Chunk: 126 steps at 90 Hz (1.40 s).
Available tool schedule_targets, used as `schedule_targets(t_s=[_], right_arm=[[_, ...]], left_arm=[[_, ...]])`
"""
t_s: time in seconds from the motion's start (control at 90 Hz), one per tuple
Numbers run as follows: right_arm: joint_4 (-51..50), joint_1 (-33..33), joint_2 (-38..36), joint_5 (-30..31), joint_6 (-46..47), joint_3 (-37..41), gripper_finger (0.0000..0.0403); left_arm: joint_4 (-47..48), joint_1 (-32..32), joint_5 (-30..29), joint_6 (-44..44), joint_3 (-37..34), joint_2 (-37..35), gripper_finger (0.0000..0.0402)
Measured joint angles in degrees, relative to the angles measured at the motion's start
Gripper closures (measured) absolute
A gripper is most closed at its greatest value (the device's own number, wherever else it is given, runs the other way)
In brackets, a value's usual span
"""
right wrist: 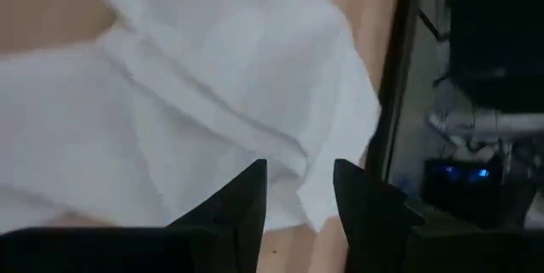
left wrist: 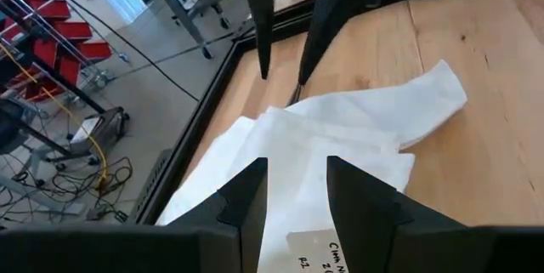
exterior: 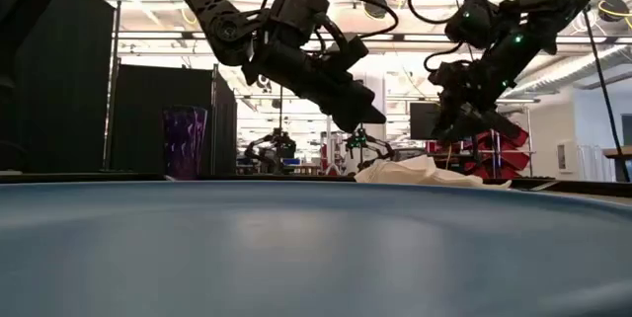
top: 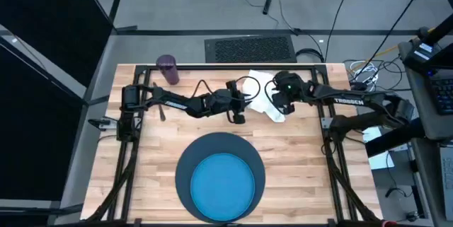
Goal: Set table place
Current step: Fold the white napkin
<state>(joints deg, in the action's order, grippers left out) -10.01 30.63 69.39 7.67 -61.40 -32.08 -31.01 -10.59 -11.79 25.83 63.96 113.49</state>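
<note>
You are looking at both arms reaching over the far half of the table [top: 148, 156], toward a crumpled white napkin [top: 265, 94] lying near the far edge. Your left gripper [top: 238, 119] is hanging above the wood just beside the napkin, its jaws spread with nothing between them. Your right gripper [top: 282, 105] is hovering right over the napkin, jaws also spread and empty; its wrist view is showing the folds of the cloth just beyond its fingertips [right wrist: 246, 190]. The bright blue plate [top: 224, 184] is sitting centered on the dark slate-blue mat [top: 185, 165] at the near edge. The purple cup [top: 168, 69] is standing upright near the far left corner, well apart from both grippers.
</note>
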Motion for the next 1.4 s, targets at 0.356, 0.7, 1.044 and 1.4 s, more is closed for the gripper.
schedule_targets(t_s=[0.356,0.7,1.044,1.4], right_arm=[[6.52,0.54,6.69,5.78,-5.32,0.0,0.0273],[13.06,2.05,10.72,4.31,-4.24,-0.02,0.0273],[17.65,2.05,14.72,2.84,-3.12,-0.07,0.031],[21.31,1.01,15.08,8.1,3.63,-0.24,0.0402]], left_arm=[[0.08,0.11,-0.02,0.41,-0.02,-0.02,0.0294],[0.12,0.11,-0.02,0.41,-0.02,-0.04,0.0294],[0.36,0.11,-0.02,0.41,-0.04,-0.07,0.0294],[-0.02,0.36,-0.43,-1.39,-0.07,-0.07,0.0295]])
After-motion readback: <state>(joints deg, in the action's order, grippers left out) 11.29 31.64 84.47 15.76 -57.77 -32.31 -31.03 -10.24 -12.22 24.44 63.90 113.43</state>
